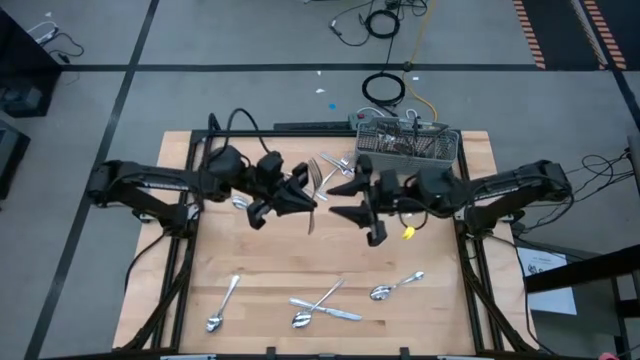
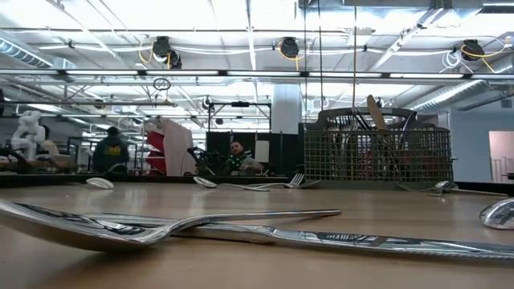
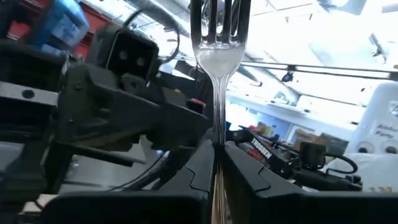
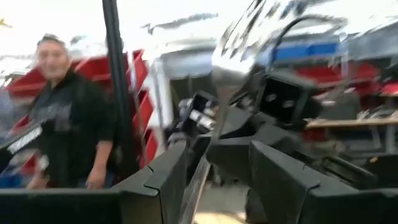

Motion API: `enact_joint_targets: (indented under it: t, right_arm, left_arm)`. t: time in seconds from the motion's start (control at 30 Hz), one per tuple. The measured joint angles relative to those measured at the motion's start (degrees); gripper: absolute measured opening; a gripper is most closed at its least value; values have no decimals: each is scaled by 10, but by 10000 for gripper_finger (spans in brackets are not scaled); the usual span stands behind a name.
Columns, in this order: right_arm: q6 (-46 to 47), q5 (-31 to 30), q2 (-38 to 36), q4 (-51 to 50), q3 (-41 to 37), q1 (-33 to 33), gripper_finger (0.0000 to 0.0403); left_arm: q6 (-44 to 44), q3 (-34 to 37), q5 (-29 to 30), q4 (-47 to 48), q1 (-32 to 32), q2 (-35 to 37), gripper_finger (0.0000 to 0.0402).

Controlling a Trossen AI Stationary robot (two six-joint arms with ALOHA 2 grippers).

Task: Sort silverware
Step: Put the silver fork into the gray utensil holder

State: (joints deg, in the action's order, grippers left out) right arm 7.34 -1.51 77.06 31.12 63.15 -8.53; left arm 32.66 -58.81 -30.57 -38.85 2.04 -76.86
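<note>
My left gripper point(image 1: 303, 198) is above the table's middle and is shut on a silver fork point(image 1: 314, 190). The fork's tines point(image 3: 221, 18) point toward the far edge. My right gripper point(image 1: 345, 201) faces it from the right and is open. Its fingers stop short of the fork's handle point(image 4: 198, 180); they do not touch it. More silverware lies loose: spoons point(image 1: 225, 300) point(image 1: 395, 287), a spoon and knife point(image 1: 322, 310) near the front, and forks point(image 1: 335, 160) by the grey mesh basket point(image 1: 408, 140). Neither gripper shows in the low view. My left gripper pinches the fork's handle about its middle point(image 3: 217, 149) between its two fingers point(image 3: 249, 171). They come level from the table's left and lie across the handle. The fork is lifted clear of the table, tines toward the far edge and handle end toward the near edge.
The mesh basket point(image 2: 377, 152) stands at the far right edge with silverware upright in it. A spoon point(image 1: 240, 202) lies under the left arm. A yellow tag point(image 1: 408, 232) hangs by the right arm. Bare wood lies between the arms and the front row. People are in the room behind point(image 4: 68, 124).
</note>
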Motion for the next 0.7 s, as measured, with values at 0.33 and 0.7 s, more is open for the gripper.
enact_joint_targets:
  t: [0.33,0.7]
  right_arm:
    - [-7,51,70,-48,93,3,164]
    - [23,75,72,-18,94,3,164]
  left_arm:
    - [16,0,-21,-39,-23,-18,28]
    - [16,0,-37,-32,-33,-18,29]
